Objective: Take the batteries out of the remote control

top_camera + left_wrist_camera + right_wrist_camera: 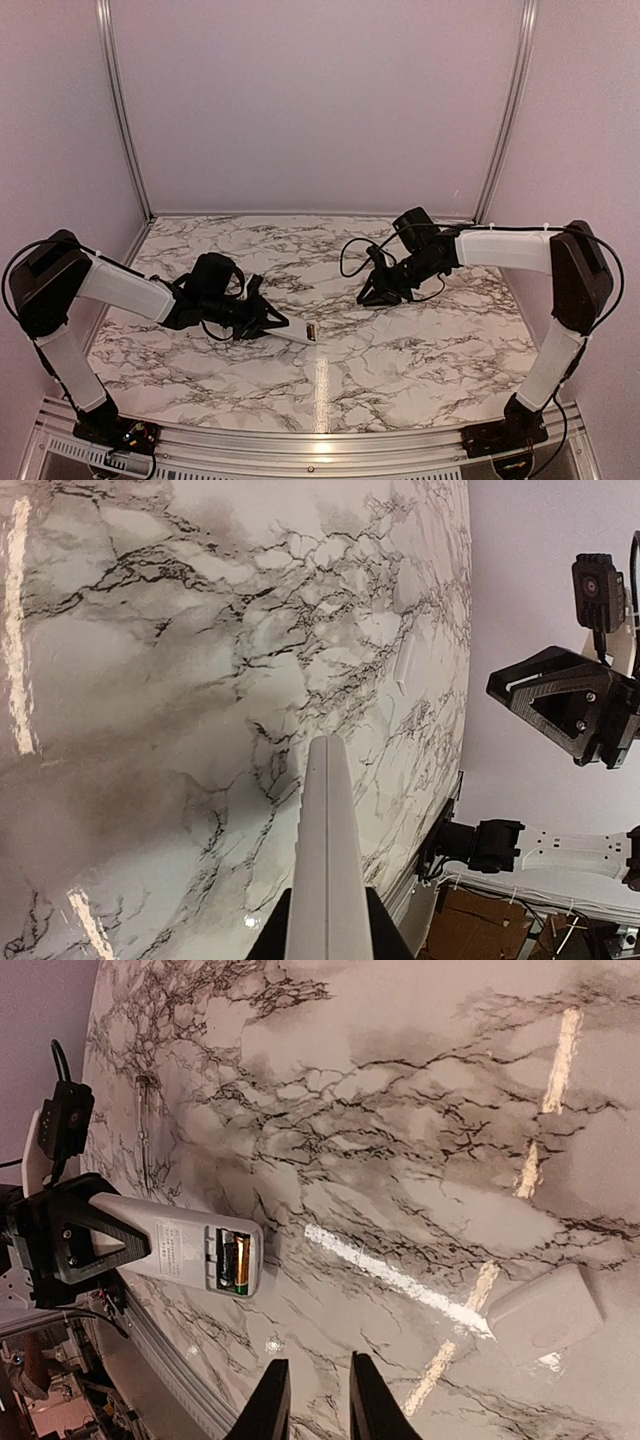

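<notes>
Left claw (270, 322): pinching the remote control (297, 333) by one end, with the other end pointing toward the middle of the desk (420, 365).
Batteries (238, 1263): in the open dark compartment at the remote's free end.
Right claw (312, 1400): slightly spread and holding nothing, well apart from the remote.
Cover piece (545, 1312): small and white, lying flat on the desk.
</notes>
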Available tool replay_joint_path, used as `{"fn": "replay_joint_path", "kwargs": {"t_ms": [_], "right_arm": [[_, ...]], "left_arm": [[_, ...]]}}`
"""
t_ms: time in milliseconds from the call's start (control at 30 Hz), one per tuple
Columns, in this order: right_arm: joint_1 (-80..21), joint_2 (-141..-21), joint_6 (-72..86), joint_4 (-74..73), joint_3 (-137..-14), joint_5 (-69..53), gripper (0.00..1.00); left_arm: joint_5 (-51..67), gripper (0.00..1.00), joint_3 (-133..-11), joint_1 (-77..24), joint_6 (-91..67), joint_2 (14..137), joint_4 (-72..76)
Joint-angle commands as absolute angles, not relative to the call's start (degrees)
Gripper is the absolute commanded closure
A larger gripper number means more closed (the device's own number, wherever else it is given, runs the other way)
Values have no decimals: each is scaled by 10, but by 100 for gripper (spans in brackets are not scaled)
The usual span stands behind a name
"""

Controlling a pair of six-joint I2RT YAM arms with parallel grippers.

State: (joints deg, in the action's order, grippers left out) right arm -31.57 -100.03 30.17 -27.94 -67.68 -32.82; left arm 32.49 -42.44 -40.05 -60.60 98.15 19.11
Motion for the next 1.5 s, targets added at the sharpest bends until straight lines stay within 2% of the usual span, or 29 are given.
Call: {"fn": "replay_joint_path", "kwargs": {"t_ms": [0, 433, 500, 600, 1067, 1200, 1333, 1467], "right_arm": [[-315, -976, 289, -298, -706, -315, 78], [-315, -958, 276, -324, -715, -298, 57], [-315, -952, 274, -330, -716, -295, 54], [-315, -948, 272, -335, -718, -291, 50], [-315, -959, 262, -355, -751, -288, 47], [-315, -963, 257, -359, -755, -288, 46], [-315, -966, 253, -363, -757, -288, 44], [-315, -969, 247, -370, -762, -287, 43]], "left_arm": [[317, 100, -394, -399, -620, 958, 233], [279, 99, -377, -398, -629, 978, 206], [269, 94, -377, -398, -625, 975, 181], [253, 82, -379, -398, -616, 974, 144], [208, 51, -404, -398, -570, 966, 25], [187, 38, -411, -399, -545, 952, -8], [176, 32, -424, -399, -525, 947, -45], [168, 31, -442, -399, -508, 947, -78]]}}
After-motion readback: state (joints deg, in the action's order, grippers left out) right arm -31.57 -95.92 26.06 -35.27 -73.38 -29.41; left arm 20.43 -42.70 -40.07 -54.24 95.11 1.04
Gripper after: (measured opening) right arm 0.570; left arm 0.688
